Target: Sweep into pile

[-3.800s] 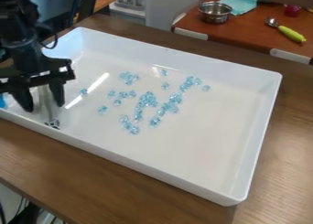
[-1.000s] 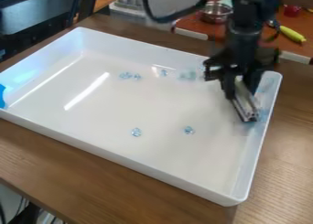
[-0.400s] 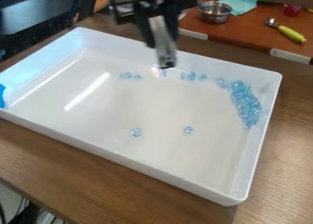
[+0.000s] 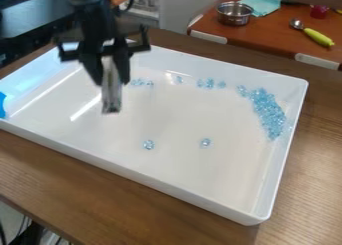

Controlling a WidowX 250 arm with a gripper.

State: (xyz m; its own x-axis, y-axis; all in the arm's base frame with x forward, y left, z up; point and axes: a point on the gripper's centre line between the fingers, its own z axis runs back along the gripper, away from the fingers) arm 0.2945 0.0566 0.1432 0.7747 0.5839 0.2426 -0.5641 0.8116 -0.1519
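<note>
My gripper (image 4: pixel 112 79) hangs over the left part of the white tray (image 4: pixel 187 174), shut on a grey, bar-like tool (image 4: pixel 111 96) that points down. Clear blue beads (image 4: pixel 269 114) lie heaped in a curved band near the tray's right wall. Along the back are smaller groups, one of them a bead cluster (image 4: pixel 210 83) at the middle back and another just right of the gripper. Two small bits stand apart toward the front, a left bead clump (image 4: pixel 148 144) and a right bead clump (image 4: pixel 205 142).
The tray's raised walls surround the beads on a wooden table (image 4: pixel 100 189). Behind, a red-brown surface holds a metal pot (image 4: pixel 234 13), a teal cloth (image 4: pixel 260 4) and a spoon with a green handle (image 4: pixel 318 37). Blue tape (image 4: pixel 3 105) marks the left wall.
The gripper swept from the left to the right side, then came back left with the tool. Most beads, scattered mid-tray before, now lie by the right wall.
</note>
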